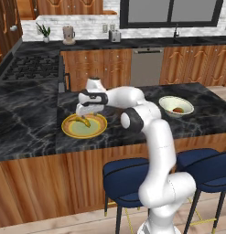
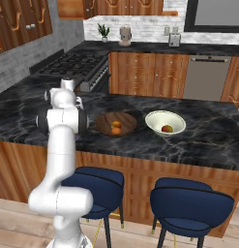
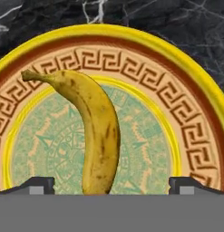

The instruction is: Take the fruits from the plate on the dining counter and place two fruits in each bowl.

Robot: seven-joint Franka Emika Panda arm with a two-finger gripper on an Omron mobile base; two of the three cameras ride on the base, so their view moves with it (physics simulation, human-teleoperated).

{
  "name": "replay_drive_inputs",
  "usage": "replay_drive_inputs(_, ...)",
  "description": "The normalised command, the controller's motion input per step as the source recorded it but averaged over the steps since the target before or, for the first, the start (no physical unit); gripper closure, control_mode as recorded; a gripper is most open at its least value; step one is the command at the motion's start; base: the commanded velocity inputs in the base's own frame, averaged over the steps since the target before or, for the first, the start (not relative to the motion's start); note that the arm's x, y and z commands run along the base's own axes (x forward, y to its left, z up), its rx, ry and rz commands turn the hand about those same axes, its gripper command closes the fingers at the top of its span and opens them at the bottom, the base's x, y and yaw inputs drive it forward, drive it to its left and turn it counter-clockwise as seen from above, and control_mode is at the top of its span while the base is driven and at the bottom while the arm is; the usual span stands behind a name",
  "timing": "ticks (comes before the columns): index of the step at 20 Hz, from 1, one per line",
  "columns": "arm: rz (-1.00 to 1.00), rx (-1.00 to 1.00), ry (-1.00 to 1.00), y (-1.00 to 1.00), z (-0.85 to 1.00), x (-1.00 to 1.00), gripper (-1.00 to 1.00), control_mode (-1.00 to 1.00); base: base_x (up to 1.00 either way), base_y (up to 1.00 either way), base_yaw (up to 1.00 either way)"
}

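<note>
The yellow banana (image 3: 97,131) lies alone on the yellow-rimmed plate (image 3: 186,68), which sits on the dining counter (image 1: 32,132). My gripper (image 3: 113,186) hangs open just above the plate, one finger on each side of the banana's near end. From the left base the gripper (image 1: 82,114) points down over the banana (image 1: 83,121) and the plate (image 1: 99,129). The dark wooden bowl (image 2: 126,118) holds the two orange round fruits (image 2: 115,128). Further right, the cream bowl (image 2: 157,118) holds the reddish apple (image 2: 167,129); this bowl (image 1: 171,101) and apple (image 1: 178,110) also stand right of my arm.
Two blue stools (image 1: 126,180) (image 1: 203,167) stand at the counter's front. A gas stove (image 1: 32,68) is at the back left on the wall counter, with a steel dishwasher (image 1: 146,66) to its right. Bare marble lies left of the plate.
</note>
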Motion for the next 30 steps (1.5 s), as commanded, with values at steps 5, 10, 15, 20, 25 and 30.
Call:
replay_drive_inputs(5, 0.00, 0.00, 0.09, 0.08, -0.39, 0.20, -1.00, -1.00, 0.00, 0.00, 0.00)
replay_drive_inputs(10, 0.00, 0.00, 0.08, 0.09, -0.27, 0.07, -1.00, -1.00, 0.00, 0.00, 0.00)
replay_drive_inputs(15, 0.00, 0.00, 0.08, 0.03, -0.26, 0.05, 1.00, -1.00, 0.00, 0.00, 0.00)
replay_drive_inputs(20, 0.00, 0.00, 0.09, 0.01, -0.04, 0.00, 1.00, -1.00, 0.00, 0.00, 0.00)
replay_drive_inputs(25, 0.00, 0.00, 0.01, -0.03, -0.03, -0.03, 1.00, -1.00, 0.00, 0.00, 0.00)
replay_drive_inputs(30, -0.04, 0.00, -0.03, -0.41, 0.55, -0.75, 1.00, -1.00, 0.00, 0.00, 0.00)
